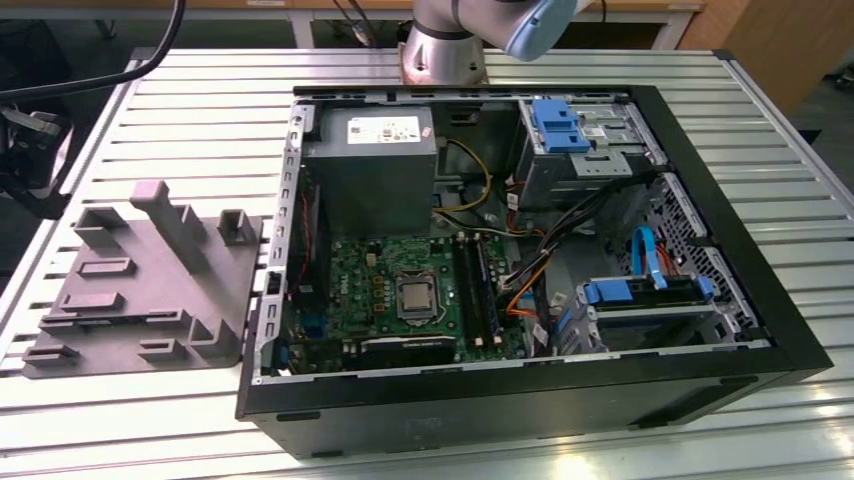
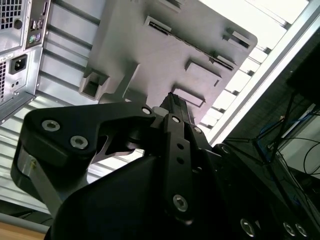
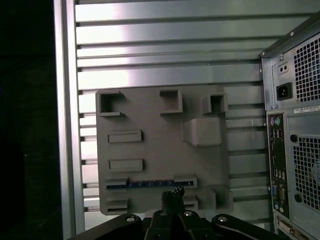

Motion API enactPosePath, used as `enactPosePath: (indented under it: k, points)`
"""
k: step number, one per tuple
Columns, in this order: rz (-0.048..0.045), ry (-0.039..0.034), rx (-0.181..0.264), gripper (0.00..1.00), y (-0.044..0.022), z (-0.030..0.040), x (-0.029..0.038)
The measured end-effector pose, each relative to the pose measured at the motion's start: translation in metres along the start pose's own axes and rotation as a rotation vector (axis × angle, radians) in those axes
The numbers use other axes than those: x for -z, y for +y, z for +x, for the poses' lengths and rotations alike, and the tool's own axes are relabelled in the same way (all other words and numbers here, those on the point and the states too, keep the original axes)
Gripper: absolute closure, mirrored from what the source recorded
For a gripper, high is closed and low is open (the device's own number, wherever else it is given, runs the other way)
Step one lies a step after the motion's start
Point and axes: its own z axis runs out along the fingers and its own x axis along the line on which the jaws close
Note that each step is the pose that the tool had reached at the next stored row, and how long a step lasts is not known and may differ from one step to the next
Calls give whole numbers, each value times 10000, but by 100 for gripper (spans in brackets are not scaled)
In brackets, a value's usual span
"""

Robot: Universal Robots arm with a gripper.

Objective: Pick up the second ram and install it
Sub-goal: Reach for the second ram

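Exterior view, from its left to its right. The slatted metal table point(image 1: 160, 90) carried a grey moulded fixture point(image 1: 147, 290) with upright posts and shallow pockets, lying flat near the table's edge on that side. Just beside it stood the open computer case point(image 1: 534, 410), laid on its side with the interior facing up. Inside the case, going on to the right: the grey power supply point(image 1: 370, 165), and below it the green motherboard point(image 1: 360, 275). Then came the bare processor point(image 1: 415, 297) and the long black memory slots point(image 1: 478, 290). A blue drive caddy point(image 1: 638, 291) sat at the far side. The arm point(image 1: 447, 40) rose behind the case.

First wrist view. The second ram point(image 3: 150, 184) lay on edge in a slot of the fixture point(image 3: 150, 115), a thin bluish strip between two raised end blocks (chips too small to make out). The gripper point(image 3: 173, 194) hung over that slot, its tips well above the stick. They did not touch it. The case's rear panel point(image 3: 295, 125) stood beside the fixture.

Second wrist view. The gripper point(image 2: 172, 100) had its black fingers brought together to one point with nothing between them, aimed at the fixture point(image 2: 165, 55).
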Motion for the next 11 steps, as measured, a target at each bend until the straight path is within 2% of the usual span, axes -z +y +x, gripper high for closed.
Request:
enactPosePath:
  k: [11]
  points:
    - [0,0,0,89,-36,24,-40]
